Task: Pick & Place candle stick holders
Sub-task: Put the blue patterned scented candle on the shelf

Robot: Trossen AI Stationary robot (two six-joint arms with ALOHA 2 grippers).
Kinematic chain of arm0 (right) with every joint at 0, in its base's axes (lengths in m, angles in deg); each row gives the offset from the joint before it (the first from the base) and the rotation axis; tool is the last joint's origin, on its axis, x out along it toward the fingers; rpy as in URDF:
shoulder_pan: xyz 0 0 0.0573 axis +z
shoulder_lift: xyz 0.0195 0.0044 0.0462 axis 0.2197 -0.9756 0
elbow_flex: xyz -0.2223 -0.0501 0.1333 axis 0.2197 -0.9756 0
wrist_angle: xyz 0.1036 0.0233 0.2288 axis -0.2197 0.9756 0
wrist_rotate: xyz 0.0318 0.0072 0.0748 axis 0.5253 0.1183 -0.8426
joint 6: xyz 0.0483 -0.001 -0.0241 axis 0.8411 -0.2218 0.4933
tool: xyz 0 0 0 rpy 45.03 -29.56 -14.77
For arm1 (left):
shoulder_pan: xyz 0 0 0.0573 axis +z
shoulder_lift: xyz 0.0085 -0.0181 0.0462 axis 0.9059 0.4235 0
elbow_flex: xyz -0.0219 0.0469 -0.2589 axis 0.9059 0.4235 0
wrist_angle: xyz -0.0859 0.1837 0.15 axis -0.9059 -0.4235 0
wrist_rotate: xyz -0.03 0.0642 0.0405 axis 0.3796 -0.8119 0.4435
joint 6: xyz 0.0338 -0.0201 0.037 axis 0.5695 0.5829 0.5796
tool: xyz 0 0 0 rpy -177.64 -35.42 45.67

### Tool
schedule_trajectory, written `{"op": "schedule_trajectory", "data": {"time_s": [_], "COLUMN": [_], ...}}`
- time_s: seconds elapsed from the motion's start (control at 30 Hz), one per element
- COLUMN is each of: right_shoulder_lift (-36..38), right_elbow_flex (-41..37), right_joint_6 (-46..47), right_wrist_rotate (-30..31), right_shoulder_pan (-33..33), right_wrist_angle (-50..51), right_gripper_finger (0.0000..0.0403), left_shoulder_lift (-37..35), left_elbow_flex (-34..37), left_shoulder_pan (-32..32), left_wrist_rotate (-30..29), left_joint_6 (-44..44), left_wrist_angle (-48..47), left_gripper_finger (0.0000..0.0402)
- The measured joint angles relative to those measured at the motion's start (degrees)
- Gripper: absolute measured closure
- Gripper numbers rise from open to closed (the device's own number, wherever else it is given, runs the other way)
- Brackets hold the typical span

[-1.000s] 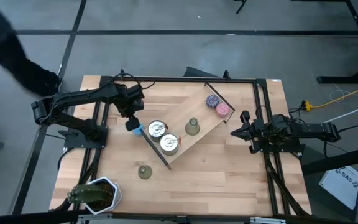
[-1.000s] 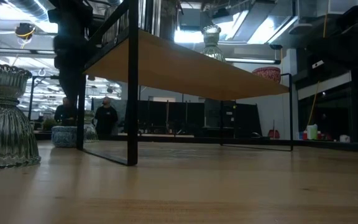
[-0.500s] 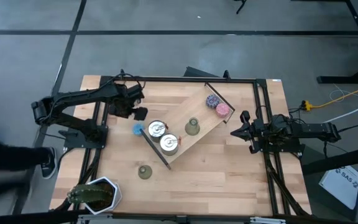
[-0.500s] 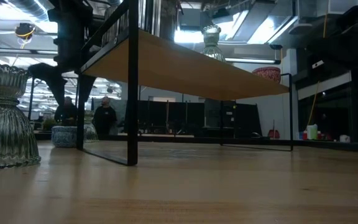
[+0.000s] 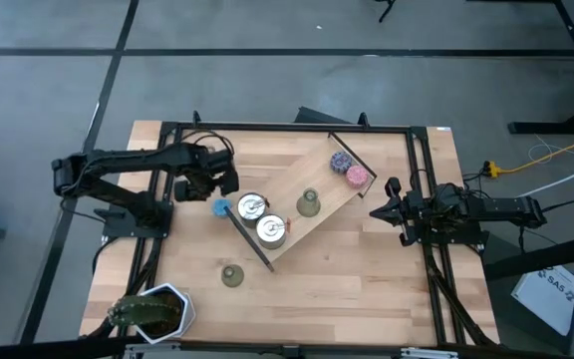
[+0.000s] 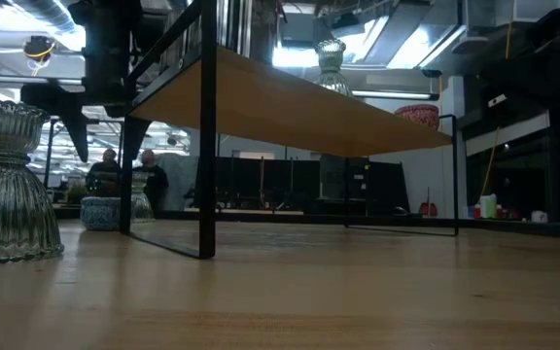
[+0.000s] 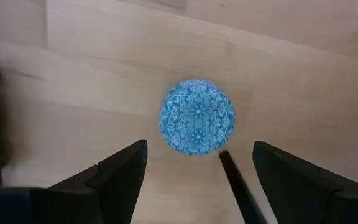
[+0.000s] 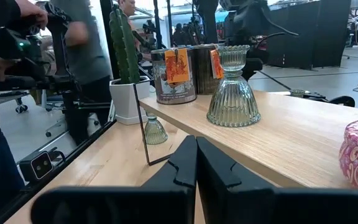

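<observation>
One olive-green candle stick holder (image 5: 308, 203) stands on its wide base on the raised wooden shelf (image 5: 327, 214); it also shows in the right wrist view (image 8: 233, 87). A second holder (image 5: 231, 275) stands on the table near the front; it also shows in the low view (image 6: 3, 185). A third stands on the table behind the blue puck. My left gripper (image 5: 214, 185) is open and empty, hovering above a blue glittery puck (image 7: 197, 116) that lies on the table left of the shelf. My right gripper (image 5: 379, 211) is shut and empty at the table's right, by the shelf's right end.
Two silver tins (image 5: 251, 206) (image 5: 271, 230) stand on the shelf's left end, and a purple puck (image 5: 341, 161) and a pink puck (image 5: 356, 177) on its far right end. A cactus in a white pot (image 5: 152, 311) stands at the near left corner. People stand beyond the table.
My left gripper has turned above the blue puck. The puck stays on the table where it was.
</observation>
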Motion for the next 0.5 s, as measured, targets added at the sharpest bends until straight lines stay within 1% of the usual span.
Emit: {"op": "schedule_trajectory", "data": {"time_s": [0.1, 0.17, 0.33, 0.5], "right_shoulder_lift": [0.0, 0.0, 0.0, 0.0], "right_elbow_flex": [0.0, 0.0, 0.0, 0.0], "right_joint_6": [0.0, 0.0, 0.0, 0.0], "right_wrist_rotate": [0.0, 0.0, 0.0, 0.0], "right_shoulder_pan": [0.0, 0.0, 0.0, 0.0], "right_wrist_angle": [0.0, 0.0, 0.0, 0.0], "right_gripper_finger": [0.0393, 0.0393, 0.0393, 0.0393], "left_shoulder_lift": [0.0, 0.0, 0.1, 2.2], "left_elbow_flex": [0.0, 0.0, 0.0, 0.0], "left_shoulder_pan": [-1.8, -2.2, -2.9, -3.2], "left_wrist_rotate": [-2.4, -2.7, -2.7, -0.9], "left_joint_6": [-4.9, -7.6, -13.9, -17.8], "left_wrist_angle": [0.0, 0.0, 0.0, -0.1], "left_gripper_finger": [0.0095, 0.0081, 0.0043, 0.0018]}}
